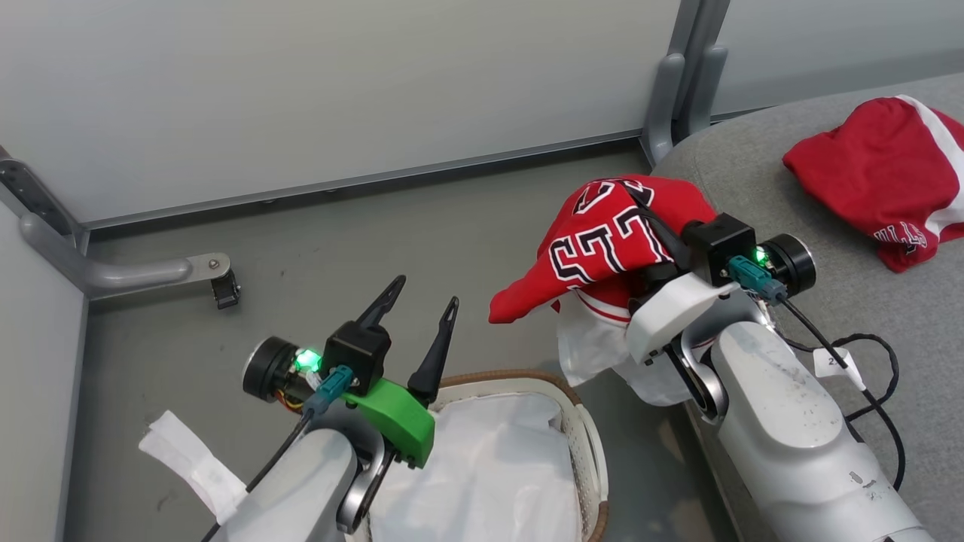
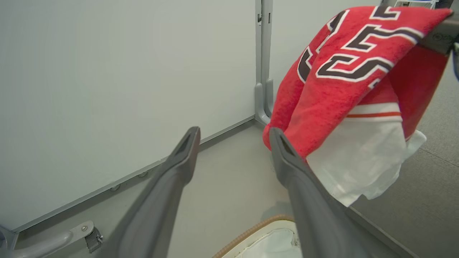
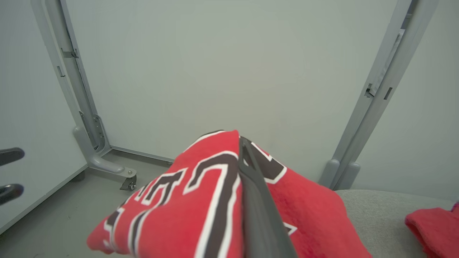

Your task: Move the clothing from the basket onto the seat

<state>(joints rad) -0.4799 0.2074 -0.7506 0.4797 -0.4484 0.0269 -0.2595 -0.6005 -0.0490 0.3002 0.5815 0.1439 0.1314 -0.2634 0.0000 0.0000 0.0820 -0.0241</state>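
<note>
R gripper clenched the jersey, hem dangling low; I feared it'd snag seat edge & slip. L gripper hung released.

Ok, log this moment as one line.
right gripper: shut on jersey, at seat edge | left gripper: open, near basket | red garment on seat

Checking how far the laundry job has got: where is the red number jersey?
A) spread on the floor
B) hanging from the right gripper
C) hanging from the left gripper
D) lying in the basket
B: the right gripper is shut on the red number jersey, which hangs in the air by the seat corner, while the left gripper stands open and empty near the basket.
</note>
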